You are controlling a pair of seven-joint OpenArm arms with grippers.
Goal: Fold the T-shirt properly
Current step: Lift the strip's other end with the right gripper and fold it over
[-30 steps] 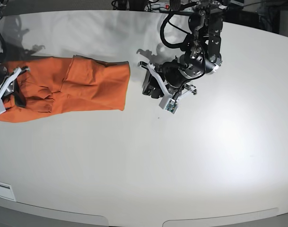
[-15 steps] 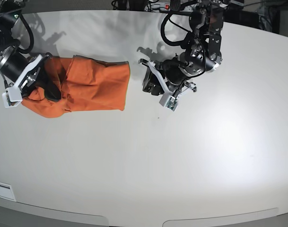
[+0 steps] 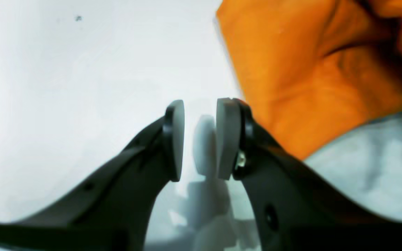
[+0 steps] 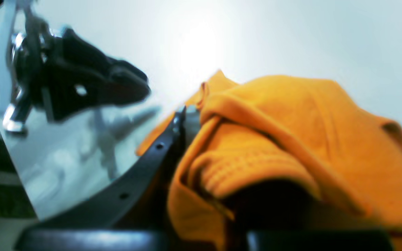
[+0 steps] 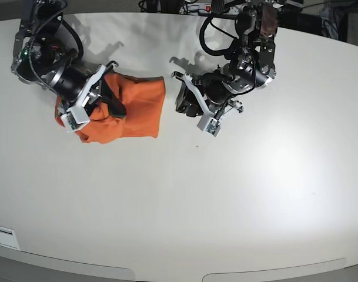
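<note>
- The plain orange short-sleeved T-shirt of thin soft fabric [image 5: 129,108] lies on the upper left part of the pale matte table [image 5: 226,194] in the base view, already gathered into a compact, roughly rectangular bundle whose long axis runs left to right.
- The right gripper [image 5: 91,104] sits over the middle of the bundle, clamped on a bunched fold of the T-shirt [image 4: 291,139]; its wrist view shows cloth heaped between and over the black fingers [image 4: 145,167], lifted off the table there.
- The left gripper [image 5: 187,101] stands just beside the T-shirt's right edge, not touching it. In its wrist view the two grey pads [image 3: 227,137] are slightly apart with only bare table between them, so it holds nothing; the orange hem [image 3: 291,104] lies up and to the right of the pads.
- The relation that matters: the carried part lies left of the flat end, so the fold has to travel rightward along the long axis, toward the left gripper.
- The right arm is the one on the cloth; the left is nearer the free edge and could, I judge, pin it.
- The surface is smooth and faintly glossy, so the thin fabric will probably slide rather than stay put.
- Room is ample: wide bare table below and to the right of the bundle.
</note>
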